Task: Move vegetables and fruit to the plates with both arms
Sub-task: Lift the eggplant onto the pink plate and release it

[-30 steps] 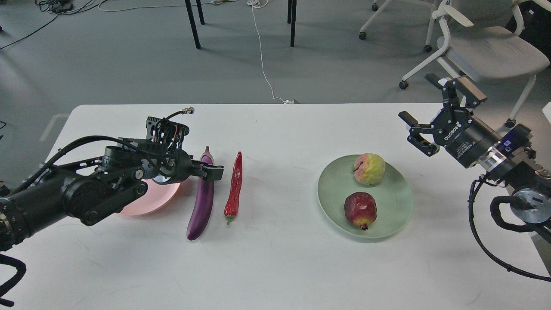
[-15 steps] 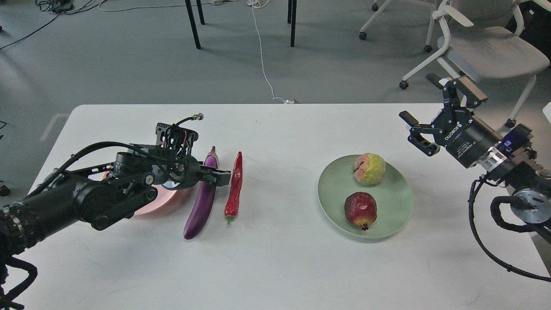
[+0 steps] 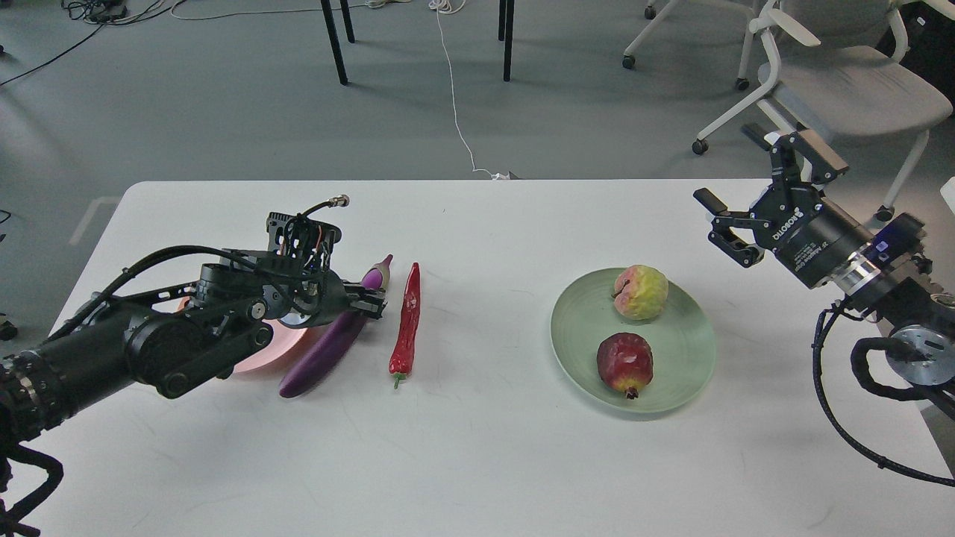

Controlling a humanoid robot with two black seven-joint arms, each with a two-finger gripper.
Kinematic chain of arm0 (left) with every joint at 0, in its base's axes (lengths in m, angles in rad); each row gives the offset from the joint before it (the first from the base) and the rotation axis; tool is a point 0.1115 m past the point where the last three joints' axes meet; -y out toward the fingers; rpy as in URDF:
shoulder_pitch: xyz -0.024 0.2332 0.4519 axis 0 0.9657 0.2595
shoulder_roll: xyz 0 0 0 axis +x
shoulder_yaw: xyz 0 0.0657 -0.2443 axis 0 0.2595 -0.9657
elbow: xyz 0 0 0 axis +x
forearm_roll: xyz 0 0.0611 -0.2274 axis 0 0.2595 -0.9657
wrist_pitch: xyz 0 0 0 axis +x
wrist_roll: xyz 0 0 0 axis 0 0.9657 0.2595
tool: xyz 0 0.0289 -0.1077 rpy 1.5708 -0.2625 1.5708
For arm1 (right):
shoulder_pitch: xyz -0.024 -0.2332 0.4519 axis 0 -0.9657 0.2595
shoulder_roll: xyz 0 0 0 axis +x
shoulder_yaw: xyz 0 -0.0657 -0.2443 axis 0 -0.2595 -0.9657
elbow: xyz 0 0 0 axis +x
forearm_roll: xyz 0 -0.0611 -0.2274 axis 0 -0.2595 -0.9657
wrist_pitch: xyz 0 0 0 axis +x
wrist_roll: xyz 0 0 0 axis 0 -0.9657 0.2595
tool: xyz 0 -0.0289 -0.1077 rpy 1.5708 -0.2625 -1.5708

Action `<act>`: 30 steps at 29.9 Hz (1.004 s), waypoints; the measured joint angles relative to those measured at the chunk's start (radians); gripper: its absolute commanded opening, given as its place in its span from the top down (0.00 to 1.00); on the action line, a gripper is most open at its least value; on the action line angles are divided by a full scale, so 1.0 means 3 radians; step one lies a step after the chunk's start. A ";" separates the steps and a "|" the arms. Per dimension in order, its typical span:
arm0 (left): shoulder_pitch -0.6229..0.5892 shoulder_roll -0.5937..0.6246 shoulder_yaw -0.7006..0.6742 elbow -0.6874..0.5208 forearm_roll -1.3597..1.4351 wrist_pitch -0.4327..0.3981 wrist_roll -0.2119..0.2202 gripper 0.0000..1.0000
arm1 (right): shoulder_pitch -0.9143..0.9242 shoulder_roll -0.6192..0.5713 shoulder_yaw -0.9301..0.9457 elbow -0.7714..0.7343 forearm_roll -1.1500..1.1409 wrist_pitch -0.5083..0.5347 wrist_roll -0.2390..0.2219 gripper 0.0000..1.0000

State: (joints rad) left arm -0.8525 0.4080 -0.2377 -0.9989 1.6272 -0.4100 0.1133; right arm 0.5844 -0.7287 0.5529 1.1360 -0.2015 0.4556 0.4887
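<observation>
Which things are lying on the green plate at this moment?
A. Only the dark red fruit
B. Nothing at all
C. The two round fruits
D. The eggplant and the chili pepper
C: the yellow-green fruit and the dark red fruit both sit on the green plate, while the eggplant and the chili pepper are off it, further left on the table.
</observation>
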 measured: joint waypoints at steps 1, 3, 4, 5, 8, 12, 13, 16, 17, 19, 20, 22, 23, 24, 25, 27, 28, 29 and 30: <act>-0.0006 0.0010 -0.0004 -0.0010 -0.0043 0.0000 0.0011 0.84 | -0.0005 0.0000 0.0001 -0.0001 -0.0001 0.0000 0.0000 0.01; -0.0029 0.0026 -0.0018 -0.0040 -0.0132 0.0000 0.0033 0.84 | -0.0011 0.0000 0.0003 -0.0002 -0.0003 0.0000 0.0000 0.01; -0.0044 0.0043 -0.0031 -0.0060 -0.0184 -0.0003 0.0043 0.84 | -0.0013 0.0000 0.0003 -0.0003 -0.0003 0.0000 0.0000 0.01; -0.0063 0.0076 -0.0039 -0.0082 -0.0237 -0.0012 0.0050 0.84 | -0.0014 0.0000 0.0003 -0.0003 -0.0003 0.0000 0.0000 0.01; -0.0155 0.0257 -0.0048 -0.0215 -0.0451 -0.0065 0.0057 0.83 | -0.0015 0.0003 0.0003 -0.0003 -0.0003 0.0000 0.0000 0.01; -0.0191 0.0605 -0.0049 -0.0332 -0.0725 -0.0222 0.0025 0.82 | -0.0015 0.0007 0.0003 -0.0006 -0.0005 0.0000 0.0000 0.01; -0.0191 0.0710 -0.0047 -0.0339 -0.0752 -0.0241 0.0008 0.81 | -0.0015 0.0010 0.0003 -0.0007 -0.0006 0.0000 0.0000 0.01; -0.0188 0.0976 -0.0023 -0.0326 -0.0768 -0.0252 -0.0108 0.80 | -0.0015 0.0025 0.0000 -0.0011 -0.0008 0.0000 0.0000 0.01; -0.0175 0.1045 -0.0012 -0.0306 -0.0760 -0.0233 -0.0170 0.80 | -0.0015 0.0031 -0.0001 -0.0013 -0.0010 0.0000 0.0000 0.01; -0.0148 0.1124 0.0004 -0.0237 -0.0727 -0.0161 -0.0264 0.80 | -0.0015 0.0038 -0.0002 -0.0017 -0.0013 0.0000 0.0000 0.01; -0.0131 0.1145 0.0009 -0.0176 -0.0704 -0.0106 -0.0297 0.80 | -0.0015 0.0041 -0.0003 -0.0018 -0.0014 0.0000 0.0000 0.01; -0.0078 0.1162 0.0014 -0.0057 -0.0664 -0.0012 -0.0355 0.77 | -0.0015 0.0044 -0.0006 -0.0019 -0.0017 -0.0003 0.0000 0.01; -0.0051 0.1165 0.0014 0.0001 -0.0651 0.0023 -0.0383 0.75 | -0.0015 0.0047 -0.0007 -0.0019 -0.0018 -0.0004 0.0000 0.01; -0.0037 0.1165 0.0014 0.0048 -0.0642 0.0049 -0.0401 0.73 | -0.0015 0.0049 -0.0007 -0.0019 -0.0018 -0.0004 0.0000 0.01; -0.0026 0.1163 0.0014 0.0092 -0.0636 0.0075 -0.0414 0.69 | -0.0015 0.0050 -0.0007 -0.0019 -0.0018 -0.0005 0.0000 0.01; -0.0016 0.1145 0.0014 0.0144 -0.0630 0.0120 -0.0426 0.55 | -0.0012 0.0051 -0.0008 -0.0019 -0.0020 -0.0005 0.0000 0.01; -0.0013 0.1137 0.0014 0.0158 -0.0629 0.0144 -0.0430 0.50 | -0.0011 0.0051 -0.0008 -0.0019 -0.0020 -0.0005 0.0000 0.01; -0.0011 0.1131 0.0014 0.0165 -0.0628 0.0166 -0.0432 0.42 | -0.0011 0.0051 -0.0008 -0.0019 -0.0020 -0.0005 0.0000 0.01; -0.0009 0.1128 0.0014 0.0169 -0.0628 0.0183 -0.0433 0.33 | -0.0011 0.0051 -0.0008 -0.0019 -0.0020 -0.0006 0.0000 0.01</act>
State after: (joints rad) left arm -0.8552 0.7464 -0.2335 -0.9482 1.4388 -0.3550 -0.0168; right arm 0.5811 -0.7134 0.5506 1.1302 -0.2076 0.4540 0.4887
